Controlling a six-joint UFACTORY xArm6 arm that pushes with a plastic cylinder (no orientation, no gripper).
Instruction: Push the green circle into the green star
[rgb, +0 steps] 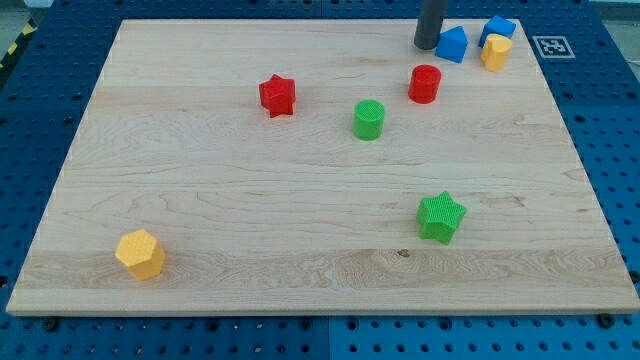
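The green circle (369, 119) stands on the wooden board a little above the view's centre. The green star (441, 216) lies lower and to the right of it, well apart. My tip (428, 45) is at the view's top, right of centre, just left of a blue block (453, 44). It is above and to the right of the green circle and touches neither green block.
A red circle (425, 83) stands between my tip and the green circle. A red star (278, 96) lies left of the green circle. A blue cube (498, 28) and a yellow block (495, 51) sit at the top right. A yellow hexagon (140, 254) lies at the bottom left.
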